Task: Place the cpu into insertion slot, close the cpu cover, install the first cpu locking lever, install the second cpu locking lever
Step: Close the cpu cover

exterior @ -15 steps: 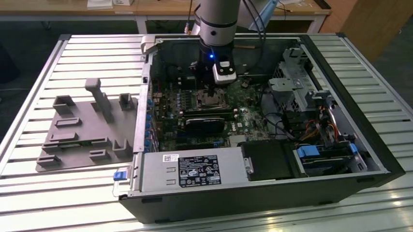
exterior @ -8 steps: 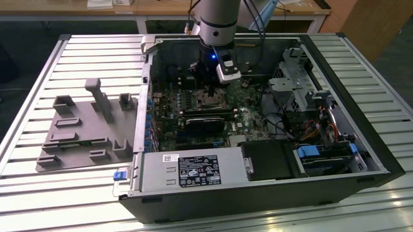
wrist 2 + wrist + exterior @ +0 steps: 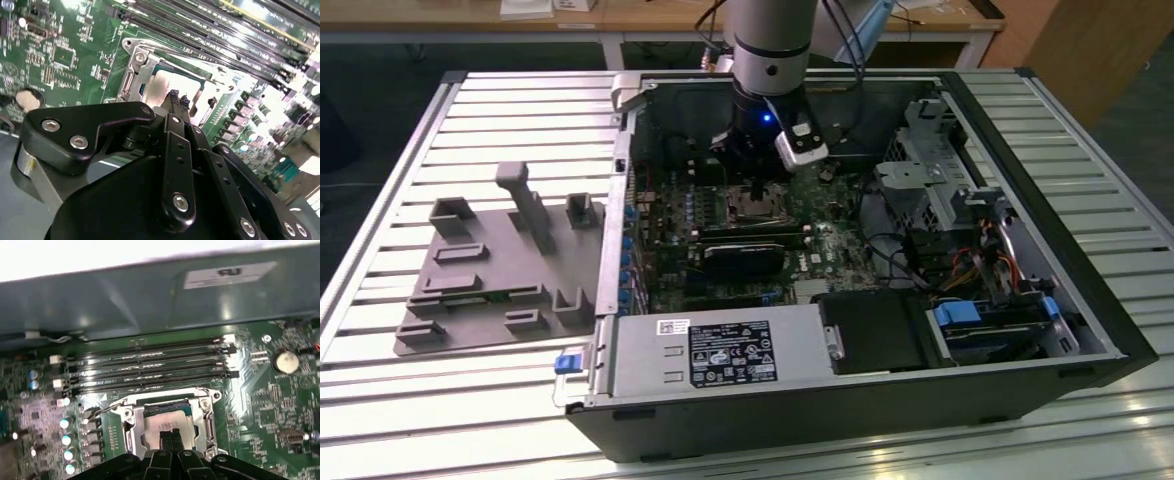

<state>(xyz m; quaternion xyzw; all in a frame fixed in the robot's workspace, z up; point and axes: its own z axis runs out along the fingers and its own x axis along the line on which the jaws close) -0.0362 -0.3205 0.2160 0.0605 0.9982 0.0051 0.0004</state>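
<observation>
— What do we see nearest in the open computer case (image 3: 1067, 300)?

— Nearest is the grey power supply box (image 3: 720, 355). Farther in we see the long black memory slots (image 3: 150, 367), and after them the insertion slot (image 3: 754, 207).

— Where is the cpu?

— We see the cpu (image 3: 161, 424) lying flat in the slot. The cpu cover (image 3: 206, 415) is down around it as a silver frame. A thin wire lever (image 3: 100, 411) sticks out beside one corner of the cover.

— And the gripper?

— The gripper (image 3: 170, 436) stands over the cpu's metal top. Its fingers (image 3: 173, 95) are pressed together with nothing between them. Whether the tips touch the chip, we cannot tell.
</observation>
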